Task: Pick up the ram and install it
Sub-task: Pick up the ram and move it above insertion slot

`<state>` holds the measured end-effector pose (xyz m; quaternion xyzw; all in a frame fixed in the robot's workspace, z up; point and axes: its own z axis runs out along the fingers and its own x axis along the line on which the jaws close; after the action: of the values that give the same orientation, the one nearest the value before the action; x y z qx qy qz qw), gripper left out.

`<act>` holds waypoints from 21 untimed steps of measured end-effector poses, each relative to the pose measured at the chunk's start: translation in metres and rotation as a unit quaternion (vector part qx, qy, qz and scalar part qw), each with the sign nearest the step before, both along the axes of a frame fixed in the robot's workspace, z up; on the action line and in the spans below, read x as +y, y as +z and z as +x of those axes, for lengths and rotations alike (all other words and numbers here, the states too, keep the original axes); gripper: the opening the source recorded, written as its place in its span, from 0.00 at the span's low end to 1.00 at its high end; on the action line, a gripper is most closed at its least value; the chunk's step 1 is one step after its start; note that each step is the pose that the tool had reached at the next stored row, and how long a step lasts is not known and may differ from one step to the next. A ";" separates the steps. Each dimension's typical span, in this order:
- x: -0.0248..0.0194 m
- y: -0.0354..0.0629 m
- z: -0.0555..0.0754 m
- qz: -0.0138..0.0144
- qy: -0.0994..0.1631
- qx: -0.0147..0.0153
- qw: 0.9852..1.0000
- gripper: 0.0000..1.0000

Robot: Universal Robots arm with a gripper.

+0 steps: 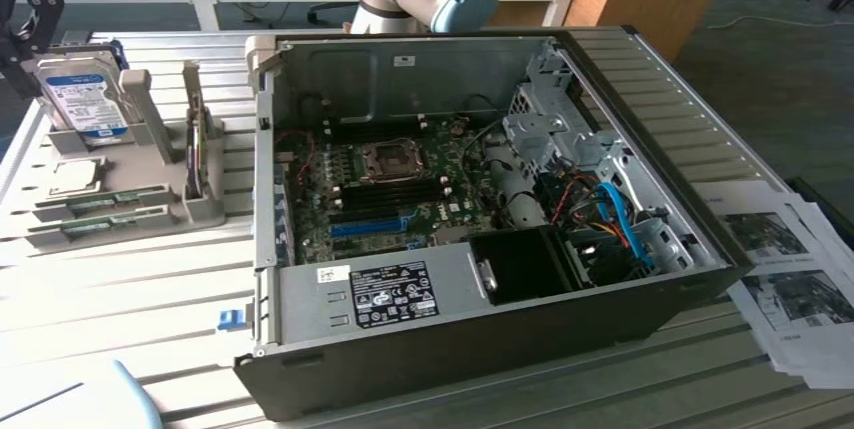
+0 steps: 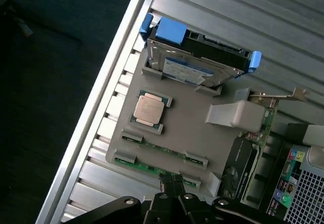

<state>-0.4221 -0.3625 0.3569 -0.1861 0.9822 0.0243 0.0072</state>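
Two green ram sticks (image 1: 107,200) (image 1: 96,226) lie in slots at the front of a grey holder (image 1: 160,211) on the exterior view's left. In the wrist view the same ram sticks (image 2: 163,151) (image 2: 144,166) sit side by side in the holder (image 2: 187,125). My gripper (image 2: 171,182) hangs above the holder, its tips over the nearer stick, shut with nothing in it. In the exterior view the gripper (image 1: 30,24) is a dark shape beside the hard drive. The open computer case (image 1: 454,349) shows its motherboard (image 1: 387,184) with dark memory slots.
The holder also carries a silver hard drive (image 1: 83,99) (image 2: 195,70), a square processor chip (image 1: 74,177) (image 2: 148,108) and an upright expansion card (image 1: 200,154) (image 2: 243,158). Printed papers (image 1: 787,269) lie at the exterior view's right of the case. The table edge (image 2: 101,118) runs close to the holder.
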 end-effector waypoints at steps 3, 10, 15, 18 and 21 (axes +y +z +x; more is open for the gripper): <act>0.0000 0.0000 0.000 0.000 0.016 0.000 1.000 0.09; 0.0000 0.0000 0.000 0.000 0.056 0.000 0.998 0.09; 0.0000 0.0000 0.000 0.000 0.084 0.000 0.996 0.09; 0.0000 0.0000 0.000 0.000 0.102 0.000 0.995 0.09; 0.0000 0.0000 0.000 0.000 0.120 0.000 0.993 0.09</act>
<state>-0.4221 -0.3625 0.3569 -0.3026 0.9528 0.0250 0.0042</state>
